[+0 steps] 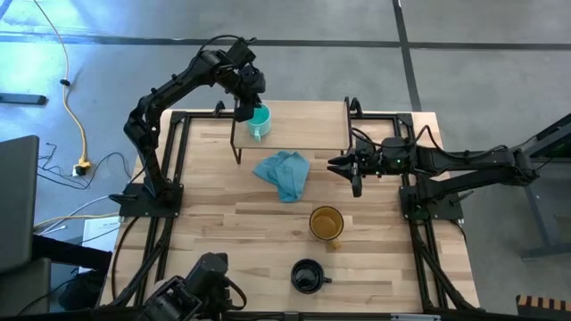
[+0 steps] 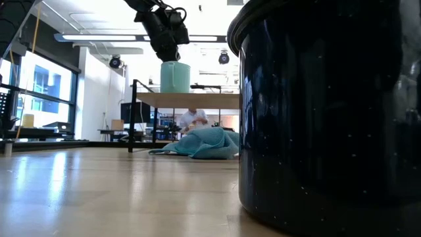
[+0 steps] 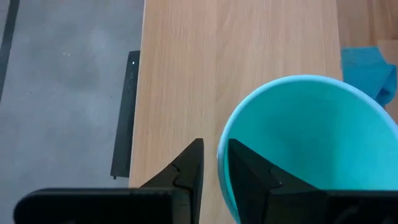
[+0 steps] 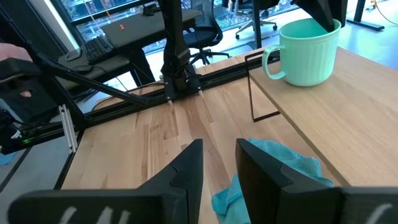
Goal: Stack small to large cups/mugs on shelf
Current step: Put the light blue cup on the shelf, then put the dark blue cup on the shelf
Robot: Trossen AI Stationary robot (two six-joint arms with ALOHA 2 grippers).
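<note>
One teal mug (image 1: 259, 122) stands on the shelf (image 1: 312, 125) near the counter's far edge, its rim between the left gripper's parted fingers; the right gripper (image 1: 350, 168), fingers slightly apart, waits near the right edge.

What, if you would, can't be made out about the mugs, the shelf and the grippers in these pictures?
- Low view: the black mug fills the right side, cut off by the edges, hiding the amber mug and the right gripper.
- Left wrist view: the teal mug's handle is out of frame.
- Low view: the left gripper covers the teal mug's rim on the shelf.

Left gripper (image 1: 245, 109) meets the teal mug (image 1: 259, 121) on the shelf (image 1: 303, 125) (left end)
</note>
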